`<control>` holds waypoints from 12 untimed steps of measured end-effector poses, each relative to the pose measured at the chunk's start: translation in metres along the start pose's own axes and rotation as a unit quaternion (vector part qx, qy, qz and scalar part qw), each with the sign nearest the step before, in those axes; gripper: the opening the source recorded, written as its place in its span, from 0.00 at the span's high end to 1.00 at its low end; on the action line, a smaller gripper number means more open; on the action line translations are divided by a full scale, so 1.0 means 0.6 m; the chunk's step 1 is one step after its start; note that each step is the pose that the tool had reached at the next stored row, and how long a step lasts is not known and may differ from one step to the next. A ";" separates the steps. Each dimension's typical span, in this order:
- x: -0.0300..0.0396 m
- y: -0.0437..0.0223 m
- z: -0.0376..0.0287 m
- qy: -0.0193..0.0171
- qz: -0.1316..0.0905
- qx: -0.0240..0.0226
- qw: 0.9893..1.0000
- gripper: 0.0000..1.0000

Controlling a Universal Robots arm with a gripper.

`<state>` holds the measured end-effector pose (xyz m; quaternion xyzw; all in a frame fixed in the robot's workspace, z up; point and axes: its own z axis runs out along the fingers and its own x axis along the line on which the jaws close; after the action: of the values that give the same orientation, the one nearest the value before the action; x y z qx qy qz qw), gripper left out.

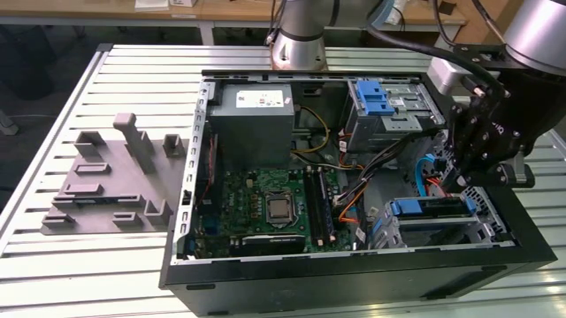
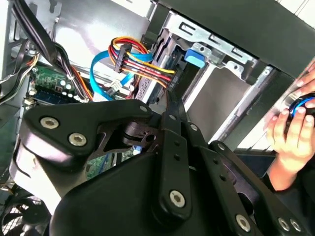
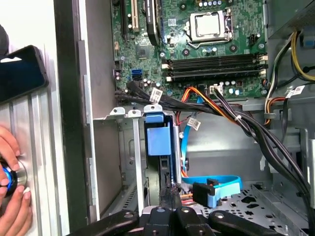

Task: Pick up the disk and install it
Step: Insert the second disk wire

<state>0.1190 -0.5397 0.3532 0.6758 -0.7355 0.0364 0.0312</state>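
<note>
The disk (image 1: 431, 207) sits in the metal cage (image 1: 482, 228) at the case's corner on the exterior view's right; its blue carrier faces up and its silver face is hidden. In the first wrist view the carrier end of the disk (image 3: 158, 140) stands edge-on between the cage rails. My gripper (image 1: 449, 187) hangs just above that cage. Its thin black fingers are pressed together with nothing between them, seen as gripper (image 3: 170, 194) close behind the carrier and as gripper (image 2: 172, 103) a short way from the blue tab (image 2: 195, 56).
The open computer case holds a grey power-supply box (image 1: 256, 122), a green motherboard (image 1: 274, 205), a second cage with a blue latch (image 1: 380, 99) and loose cables (image 1: 425, 172). A grey fixture (image 1: 115, 179) lies on the slatted table. A person's hand (image 3: 12, 196) rests outside the case wall.
</note>
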 end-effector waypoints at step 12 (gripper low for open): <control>0.004 0.024 -0.022 0.000 0.000 0.000 1.000 0.89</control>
<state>0.1042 -0.5397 0.3667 0.6758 -0.7355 0.0366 0.0308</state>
